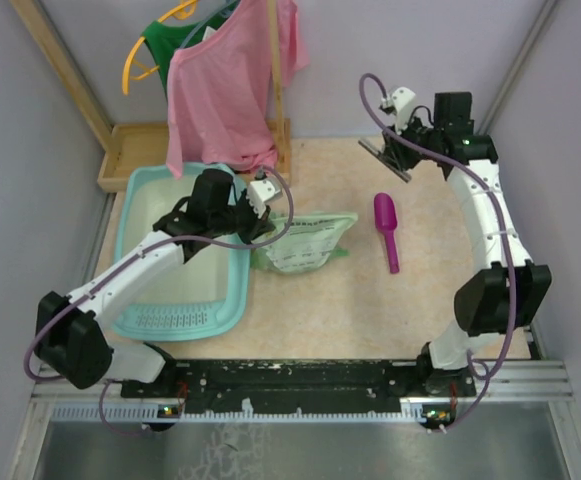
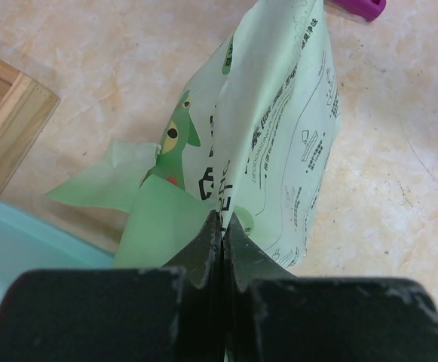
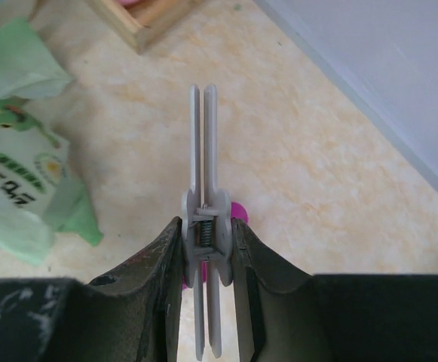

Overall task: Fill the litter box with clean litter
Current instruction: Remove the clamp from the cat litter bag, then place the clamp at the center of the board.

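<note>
Table: work surface, both arm bases at near edge.

Litter box: L side of table, grille strip toward the bases. Inner base bare and whitish, no granules seen. Filling judged not begun.

Pink cloth: hangs on rack behind box, clear of the work.

Bag: pale green, printed, standing just beside box's R rim. Clean litter not visible in any view, presumably inside the bag.

Scoop: magenta, flat on table R of bag, apart from it, unheld.

Clip: grey spring clip, prob. the bag's closure. Held off the table at far R, apparently to keep it out of the pour path.

Left gripper: jaws fully closed, pinching a thin edge of the bag at the end nearest the box. Grip looks placed to lift and tip the bag over the rim.

Right gripper: jaws closed round the clip's hinge, carrying nothing else.
</note>
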